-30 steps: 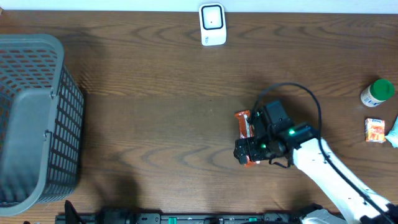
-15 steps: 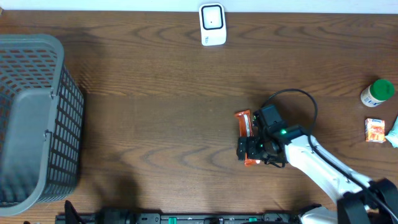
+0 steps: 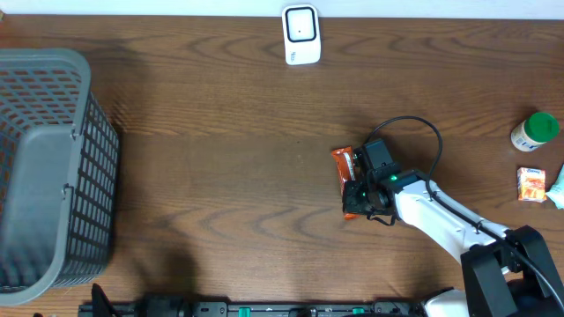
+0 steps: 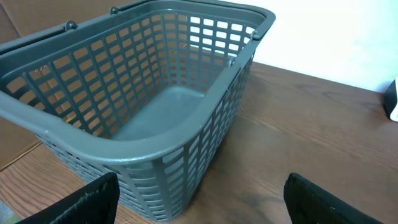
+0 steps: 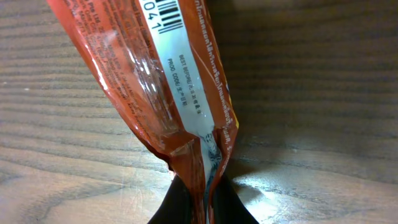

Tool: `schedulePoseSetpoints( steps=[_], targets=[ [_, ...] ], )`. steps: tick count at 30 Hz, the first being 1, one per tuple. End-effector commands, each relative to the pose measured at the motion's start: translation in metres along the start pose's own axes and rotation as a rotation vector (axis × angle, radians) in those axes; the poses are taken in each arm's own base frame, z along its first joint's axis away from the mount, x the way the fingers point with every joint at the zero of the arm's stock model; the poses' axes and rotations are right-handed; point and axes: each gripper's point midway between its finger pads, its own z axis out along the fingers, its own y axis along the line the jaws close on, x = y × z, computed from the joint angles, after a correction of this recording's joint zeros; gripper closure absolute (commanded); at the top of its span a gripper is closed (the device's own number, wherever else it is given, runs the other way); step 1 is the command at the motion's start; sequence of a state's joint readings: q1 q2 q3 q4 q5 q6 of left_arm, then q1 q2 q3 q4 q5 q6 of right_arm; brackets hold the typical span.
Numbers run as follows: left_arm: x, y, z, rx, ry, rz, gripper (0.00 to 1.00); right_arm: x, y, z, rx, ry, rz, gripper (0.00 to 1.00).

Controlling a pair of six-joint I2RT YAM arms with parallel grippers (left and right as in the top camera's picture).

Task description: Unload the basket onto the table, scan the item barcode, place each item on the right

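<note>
Right fingers pinch the crimped near end of the orange snack wrapper on the tabletop; its long axis runs away toward the white scanner. Left fingers gape, far off.

left end effector: jaws wide apart | right end effector: jaws pinched closed

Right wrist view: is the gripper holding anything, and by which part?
Yes. The right gripper is shut on the orange snack wrapper, pinching its crimped end seal.
</note>
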State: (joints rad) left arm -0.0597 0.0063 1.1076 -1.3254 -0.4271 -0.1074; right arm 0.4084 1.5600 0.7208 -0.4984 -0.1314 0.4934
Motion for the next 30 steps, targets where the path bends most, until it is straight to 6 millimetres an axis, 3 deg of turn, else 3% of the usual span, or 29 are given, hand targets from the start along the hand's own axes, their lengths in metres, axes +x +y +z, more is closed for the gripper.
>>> schedulePoseSetpoints(
  steps=[1, 8, 15, 19, 23, 26, 30],
  targets=[
    [-0.001, 0.001, 0.000, -0.006, -0.001, -0.003, 0.15, -0.013, -0.001, -0.016, 0.026, -0.055, -0.066, 0.99],
    [-0.001, 0.001, 0.000, -0.007, -0.001, -0.003, 0.15, -0.056, -0.017, -0.095, 0.176, -0.360, -0.064, 0.99],
    [-0.001, 0.001, 0.000, -0.007, -0.001, -0.003, 0.15, -0.072, -0.023, -0.144, 0.309, -0.571, -0.148, 0.99],
    [-0.001, 0.001, 0.000, -0.007, -0.001, -0.003, 0.15, -0.072, -0.022, -0.145, 0.349, -0.572, -0.221, 0.99],
    [-0.001, 0.001, 0.000, -0.007, -0.001, -0.003, 0.15, -0.047, -0.023, -0.125, 0.351, -0.449, -0.235, 0.99],
    [-0.001, 0.001, 0.000, -0.007, -0.001, -0.003, 0.15, -0.034, -0.037, -0.113, 0.448, -0.386, -0.216, 0.99],
    [-0.001, 0.001, 0.000, -0.007, -0.001, -0.003, 0.15, -0.035, -0.062, -0.120, 0.667, -0.428, -0.178, 0.99]
  ],
)
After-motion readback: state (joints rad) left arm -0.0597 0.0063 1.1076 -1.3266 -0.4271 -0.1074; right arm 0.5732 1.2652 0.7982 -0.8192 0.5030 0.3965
